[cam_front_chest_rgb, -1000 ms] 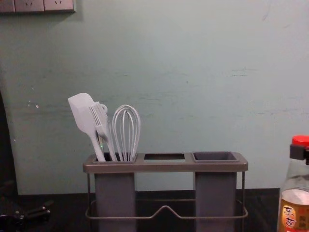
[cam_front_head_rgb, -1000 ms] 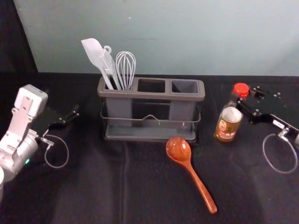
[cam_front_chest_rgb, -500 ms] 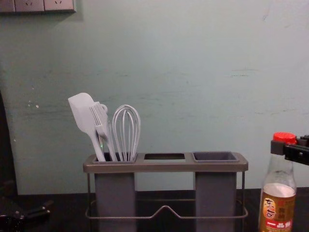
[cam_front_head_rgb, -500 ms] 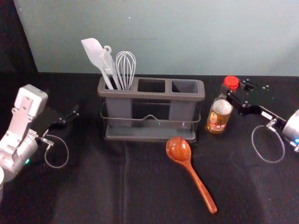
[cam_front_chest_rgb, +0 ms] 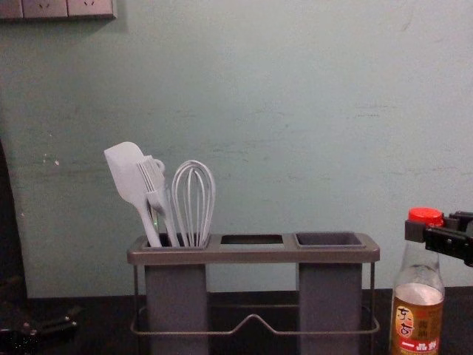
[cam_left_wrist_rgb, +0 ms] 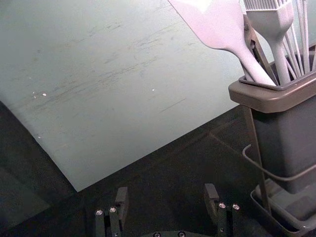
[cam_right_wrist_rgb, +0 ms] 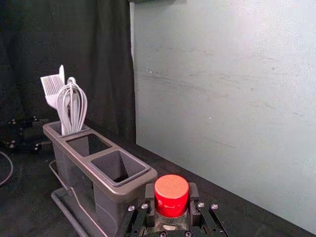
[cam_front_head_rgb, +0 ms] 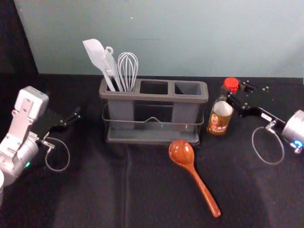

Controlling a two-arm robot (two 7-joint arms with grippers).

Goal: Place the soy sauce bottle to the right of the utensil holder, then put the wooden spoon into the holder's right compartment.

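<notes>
The soy sauce bottle (cam_front_head_rgb: 220, 116) stands upright just right of the grey utensil holder (cam_front_head_rgb: 153, 97). My right gripper (cam_front_head_rgb: 231, 96) is shut on its neck under the red cap; the right wrist view shows the gripper (cam_right_wrist_rgb: 171, 205) with a pad on either side of the cap (cam_right_wrist_rgb: 172, 193). Before the holder lies the wooden spoon (cam_front_head_rgb: 188, 167), bowl toward it, handle slanting to the right front. The holder's right compartment (cam_front_head_rgb: 187, 88) has nothing in it. My left gripper (cam_front_head_rgb: 71, 120) is parked at the left; its fingers stand apart in its wrist view (cam_left_wrist_rgb: 167, 202).
A white spatula (cam_front_head_rgb: 98, 58), a brush and a whisk (cam_front_head_rgb: 128, 67) stand in the holder's left compartment. Behind the black-covered table (cam_front_head_rgb: 95, 190) rises a pale wall (cam_front_head_rgb: 190, 38). A dark curtain (cam_right_wrist_rgb: 64, 39) hangs beyond the left side.
My right gripper has carried the bottle left, toward the holder, and in the last half second slightly lower. The left arm, spoon and holder have stayed where they were.
</notes>
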